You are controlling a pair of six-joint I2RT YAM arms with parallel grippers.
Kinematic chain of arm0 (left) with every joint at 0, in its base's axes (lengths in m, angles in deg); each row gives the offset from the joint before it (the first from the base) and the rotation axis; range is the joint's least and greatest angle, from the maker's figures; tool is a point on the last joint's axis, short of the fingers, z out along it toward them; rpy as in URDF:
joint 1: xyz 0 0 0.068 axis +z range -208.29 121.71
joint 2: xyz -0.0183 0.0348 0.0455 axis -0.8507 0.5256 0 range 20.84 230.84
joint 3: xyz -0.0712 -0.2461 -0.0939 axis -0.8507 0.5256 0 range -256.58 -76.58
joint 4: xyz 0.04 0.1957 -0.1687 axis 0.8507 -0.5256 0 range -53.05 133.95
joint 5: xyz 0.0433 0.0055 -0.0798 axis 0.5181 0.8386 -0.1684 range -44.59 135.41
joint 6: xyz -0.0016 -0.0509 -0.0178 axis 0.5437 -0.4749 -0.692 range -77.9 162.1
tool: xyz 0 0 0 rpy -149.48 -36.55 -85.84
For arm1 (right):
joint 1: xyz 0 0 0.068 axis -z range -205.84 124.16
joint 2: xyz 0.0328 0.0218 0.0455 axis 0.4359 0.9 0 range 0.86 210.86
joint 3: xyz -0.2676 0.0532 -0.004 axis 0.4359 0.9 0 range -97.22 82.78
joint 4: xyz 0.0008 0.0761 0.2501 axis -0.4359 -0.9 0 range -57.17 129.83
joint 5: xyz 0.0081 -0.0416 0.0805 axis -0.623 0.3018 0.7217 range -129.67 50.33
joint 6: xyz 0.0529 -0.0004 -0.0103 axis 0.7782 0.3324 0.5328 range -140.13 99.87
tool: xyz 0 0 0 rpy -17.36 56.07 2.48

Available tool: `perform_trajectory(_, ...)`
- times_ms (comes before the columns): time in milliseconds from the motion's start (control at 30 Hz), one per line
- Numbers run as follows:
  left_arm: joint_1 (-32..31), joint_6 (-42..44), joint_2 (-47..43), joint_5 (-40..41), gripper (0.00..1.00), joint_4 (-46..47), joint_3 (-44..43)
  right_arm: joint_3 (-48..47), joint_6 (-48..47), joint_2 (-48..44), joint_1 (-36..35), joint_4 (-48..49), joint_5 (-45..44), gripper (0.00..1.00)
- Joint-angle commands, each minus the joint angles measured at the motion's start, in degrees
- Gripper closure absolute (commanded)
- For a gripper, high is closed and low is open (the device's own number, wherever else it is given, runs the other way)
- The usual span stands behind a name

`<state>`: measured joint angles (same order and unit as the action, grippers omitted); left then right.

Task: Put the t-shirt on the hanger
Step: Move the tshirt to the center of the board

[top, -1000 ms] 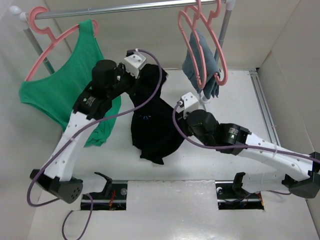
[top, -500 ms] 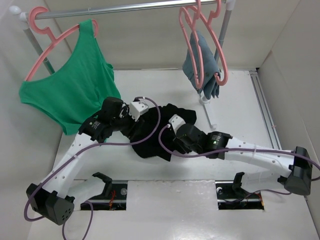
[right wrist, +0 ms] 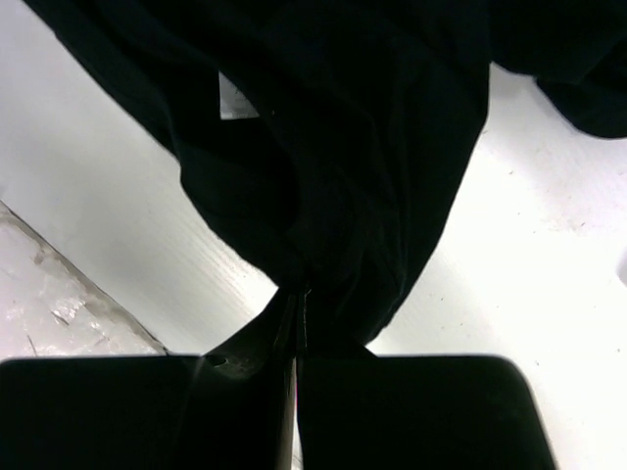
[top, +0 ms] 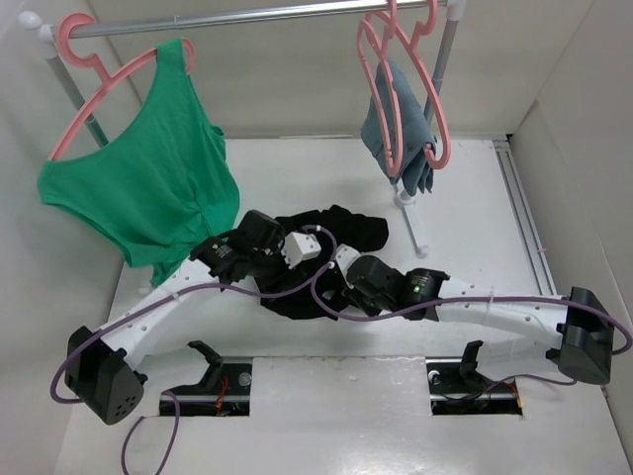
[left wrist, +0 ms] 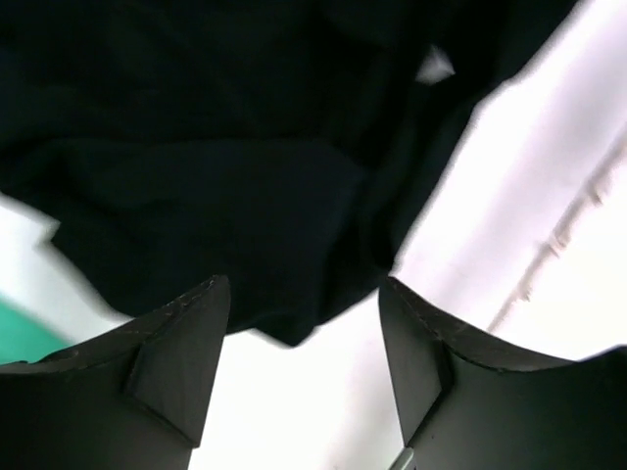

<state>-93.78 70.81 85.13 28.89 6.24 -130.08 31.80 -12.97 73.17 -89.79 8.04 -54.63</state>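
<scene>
The right gripper (right wrist: 299, 305) is clenching a fold of the t-shirt (right wrist: 333, 147); the left gripper (left wrist: 302, 318) is hovering, jaws apart, over it. The t-shirt is lying crumpled on the table (top: 297, 163), stretching left-right. The hanger (top: 438, 119) is hanging far and right, nearer the right arm, overlapping another pink hanger (top: 368, 59), hard to separate.

White arms (top: 148, 317), blk joints (top: 259, 233), purple cables (top: 176, 427).
</scene>
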Motion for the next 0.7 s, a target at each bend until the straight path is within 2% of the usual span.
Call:
perform_trajectory(0,-3.27,5.20,-3.29,-1.49,0.40,0.18,3.39,0.35,2.06,-1.91,-0.04,5.07,0.55,1.00)
perform_trajectory(133,-3.28,5.74,-3.30,-5.71,0.37,1.33,5.85,3.16,4.08,-3.32,-0.04,7.44,0.55,1.00)
perform_trajectory(300,-4.41,2.40,-0.50,-1.60,0.36,8.35,7.26,6.68,6.11,-5.78,-0.04,9.99,2.39,1.00)
perform_trajectory(400,-5.03,1.88,3.38,-0.98,0.40,9.06,7.26,7.91,7.26,-7.01,-0.04,11.31,2.39,1.00)
perform_trajectory(533,-10.12,1.35,5.40,2.09,0.42,11.43,10.32,8.44,7.78,-7.01,-0.04,11.84,2.39,1.00)
perform_trajectory(667,-12.24,-1.45,7.25,7.10,0.55,15.03,12.44,8.44,7.78,-6.48,-0.04,11.84,2.39,1.00)
